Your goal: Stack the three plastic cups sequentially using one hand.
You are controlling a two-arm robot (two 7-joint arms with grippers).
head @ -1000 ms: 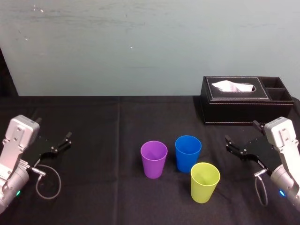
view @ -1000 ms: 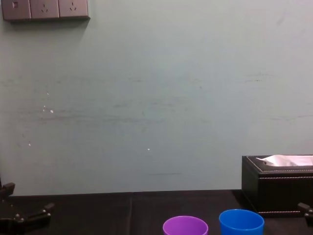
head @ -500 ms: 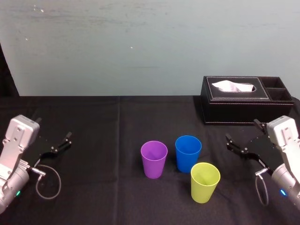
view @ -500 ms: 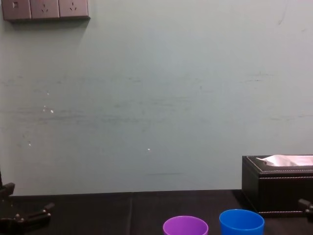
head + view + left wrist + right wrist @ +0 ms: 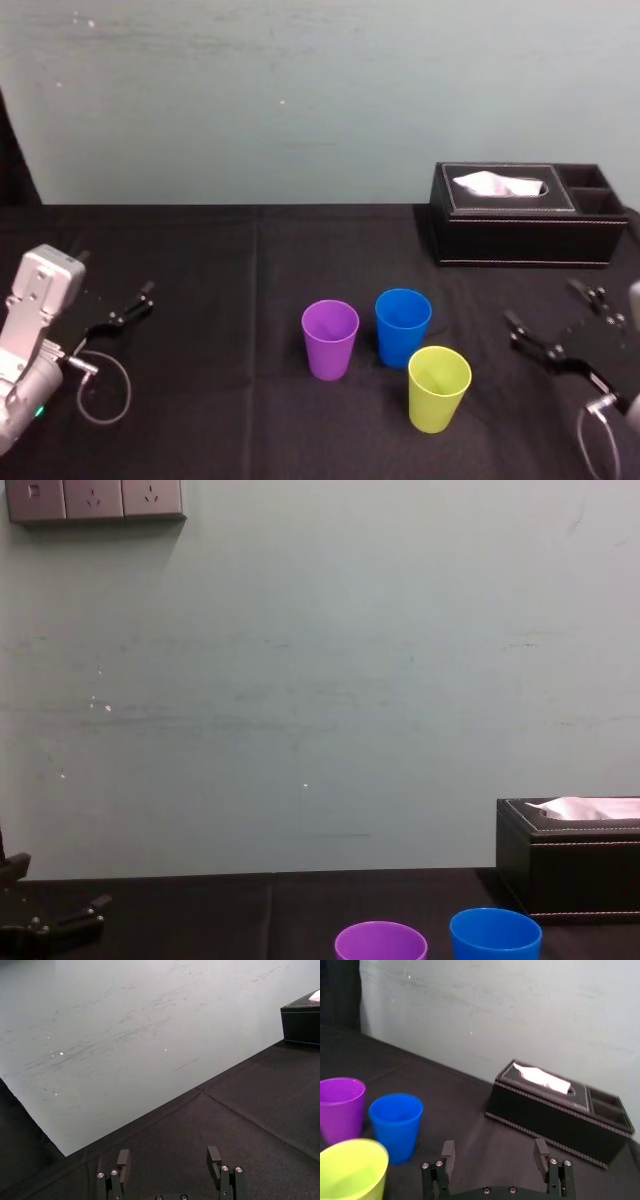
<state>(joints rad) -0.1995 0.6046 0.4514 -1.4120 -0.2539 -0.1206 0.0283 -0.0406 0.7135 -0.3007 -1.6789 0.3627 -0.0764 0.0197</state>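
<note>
Three plastic cups stand upright and apart at the middle of the black table: the purple cup (image 5: 330, 339), the blue cup (image 5: 403, 327) just to its right, and the yellow-green cup (image 5: 438, 388) nearest me. My right gripper (image 5: 545, 303) hovers open and empty to the right of the cups, well clear of them. Its wrist view looks past its open fingers (image 5: 448, 1150) at the blue cup (image 5: 396, 1122), the purple cup (image 5: 340, 1107) and the yellow-green cup (image 5: 350, 1172). My left gripper (image 5: 115, 275) rests open at the far left, nothing between its fingers (image 5: 122, 1158).
A black tissue box (image 5: 528, 213) with a white tissue stands at the back right, behind the right gripper. A loose grey cable (image 5: 100, 385) loops by the left wrist. A pale wall closes off the table's far edge. Bare black cloth (image 5: 220, 400) lies between the left gripper and the cups.
My right gripper has drawn back to the right and toward me, away from the cups, still open. The cups and the left arm have not moved.
</note>
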